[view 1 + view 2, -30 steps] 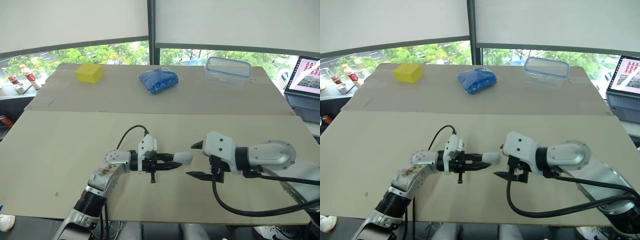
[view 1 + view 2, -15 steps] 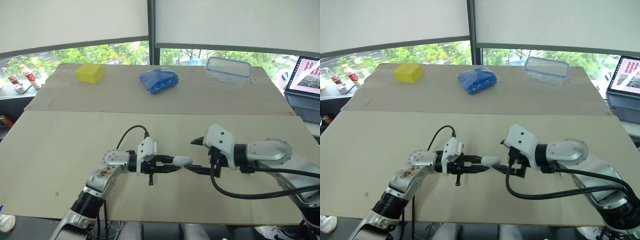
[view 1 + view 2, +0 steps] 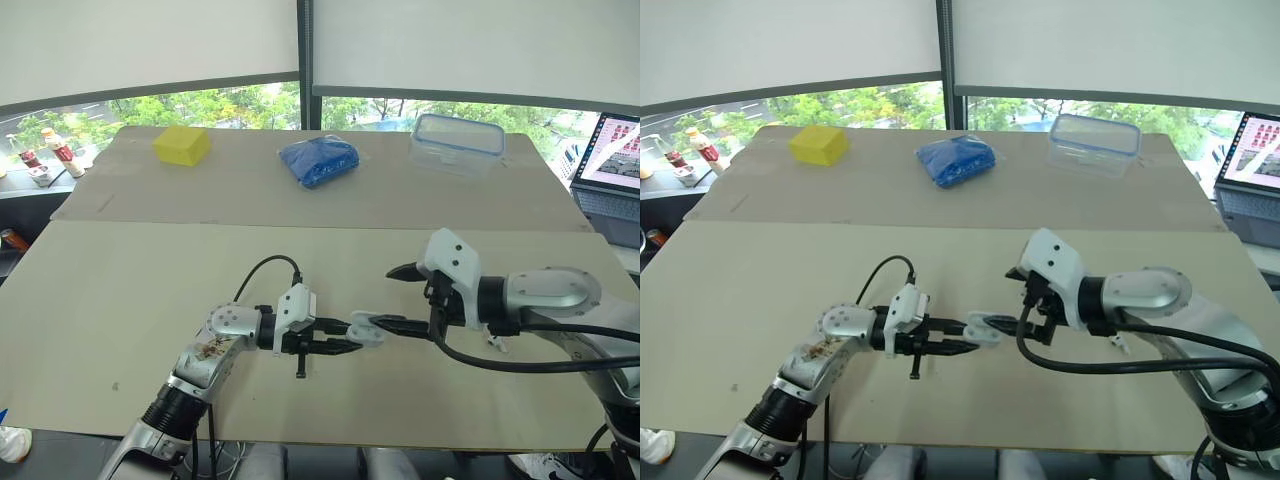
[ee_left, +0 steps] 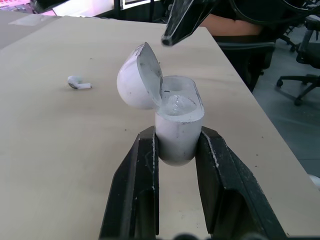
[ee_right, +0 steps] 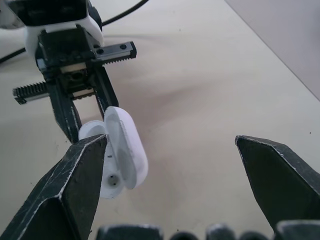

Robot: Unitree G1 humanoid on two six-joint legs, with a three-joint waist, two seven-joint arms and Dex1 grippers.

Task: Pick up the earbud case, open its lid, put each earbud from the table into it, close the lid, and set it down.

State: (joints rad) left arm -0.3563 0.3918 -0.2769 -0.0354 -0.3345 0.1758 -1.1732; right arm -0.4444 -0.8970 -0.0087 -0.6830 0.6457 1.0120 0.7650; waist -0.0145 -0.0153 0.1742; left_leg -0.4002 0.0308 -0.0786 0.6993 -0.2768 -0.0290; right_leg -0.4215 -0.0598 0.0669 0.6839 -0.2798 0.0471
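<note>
- The left gripper is clamped on the case, one black finger on each side of its lower half.
- The case is held just above the table, at about 6 o'clock from the table's middle. The left gripper points toward 3 o'clock.
- The lid is open, swung back on its hinge and tilted away from the body, so the wells inside face out.
- The right gripper is at 3 o'clock from the case and faces it, with its fingers spread wide and nothing between them.
- One right fingertip is at the lid. Whether it touches or sits just beside it cannot be told. The other fingertip is higher and well clear of the case.
- An earbud lies on the table beyond the case, toward 3 o'clock and apart from both grippers.
- Along the far part of the table sit a yellow block at 11 o'clock, a blue bag at 12 and a clear box at 1.
- A laptop stands open past the table's edge at 2 o'clock.
</note>
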